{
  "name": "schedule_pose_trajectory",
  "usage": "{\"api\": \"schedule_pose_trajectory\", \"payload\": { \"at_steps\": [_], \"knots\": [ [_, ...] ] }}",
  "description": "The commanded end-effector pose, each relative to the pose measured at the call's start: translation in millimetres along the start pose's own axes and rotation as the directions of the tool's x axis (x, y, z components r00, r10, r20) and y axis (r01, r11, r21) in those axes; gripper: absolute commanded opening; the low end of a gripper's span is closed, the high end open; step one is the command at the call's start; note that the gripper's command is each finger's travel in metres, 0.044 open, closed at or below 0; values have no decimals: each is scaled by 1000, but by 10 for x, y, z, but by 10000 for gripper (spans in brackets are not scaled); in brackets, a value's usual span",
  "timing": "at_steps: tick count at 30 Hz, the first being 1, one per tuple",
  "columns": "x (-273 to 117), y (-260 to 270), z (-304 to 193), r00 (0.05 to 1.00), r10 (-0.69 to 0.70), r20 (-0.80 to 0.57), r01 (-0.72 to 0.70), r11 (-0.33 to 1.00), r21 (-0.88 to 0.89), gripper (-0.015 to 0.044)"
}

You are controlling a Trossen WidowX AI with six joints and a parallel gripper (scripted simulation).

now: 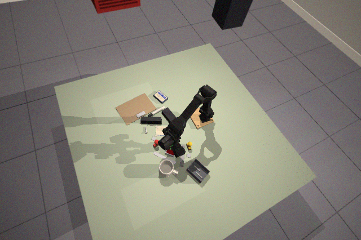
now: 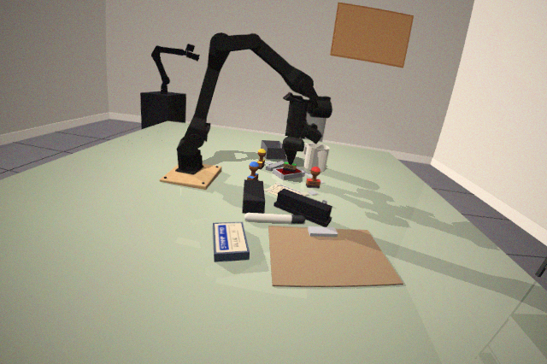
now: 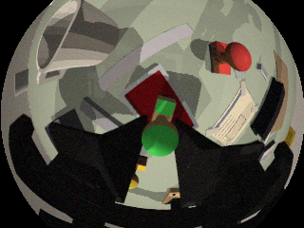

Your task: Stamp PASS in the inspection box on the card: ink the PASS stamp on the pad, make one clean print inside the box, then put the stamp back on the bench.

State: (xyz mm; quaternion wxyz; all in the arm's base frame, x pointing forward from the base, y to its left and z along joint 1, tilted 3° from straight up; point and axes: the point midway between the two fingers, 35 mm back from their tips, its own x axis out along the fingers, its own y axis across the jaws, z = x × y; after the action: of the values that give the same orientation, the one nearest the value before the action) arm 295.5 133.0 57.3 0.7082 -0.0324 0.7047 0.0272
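Note:
My gripper (image 2: 290, 162) (image 3: 160, 121) is shut on the green-knobbed stamp (image 2: 290, 167) (image 3: 161, 142), held upright with its green-marked base low over the open red ink pad (image 1: 169, 152) (image 2: 282, 172) (image 3: 144, 97). Whether the base touches the pad is not clear, and no lettering on the stamp is readable. The cream card (image 1: 159, 131) (image 2: 285, 187) (image 3: 233, 118) lies flat beside the pad; its box is too small to read. A red stamp (image 1: 156, 142) (image 2: 314, 177) (image 3: 237, 56), a yellow stamp (image 1: 189, 145) (image 2: 261, 156) and a blue stamp (image 2: 253, 170) stand nearby.
A white mug (image 1: 166, 168) (image 2: 315, 157) (image 3: 78, 43) stands near the pad, with a dark tray (image 1: 192, 175) close by. Black blocks (image 1: 150, 120) (image 2: 302, 206), a marker (image 1: 156, 111) (image 2: 269, 218), a brown board (image 1: 135, 107) (image 2: 326, 262) and a blue-labelled pad case (image 1: 160, 96) (image 2: 230, 240) lie beyond the card.

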Motion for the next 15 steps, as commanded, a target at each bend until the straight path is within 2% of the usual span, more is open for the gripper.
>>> {"api": "schedule_pose_trajectory", "payload": {
  "at_steps": [1,15],
  "knots": [
    [14,5,-1,1000,5,-1,-5,1000,0,0],
    [41,4,-2,1000,5,-1,-5,1000,0,0]
  ]
}}
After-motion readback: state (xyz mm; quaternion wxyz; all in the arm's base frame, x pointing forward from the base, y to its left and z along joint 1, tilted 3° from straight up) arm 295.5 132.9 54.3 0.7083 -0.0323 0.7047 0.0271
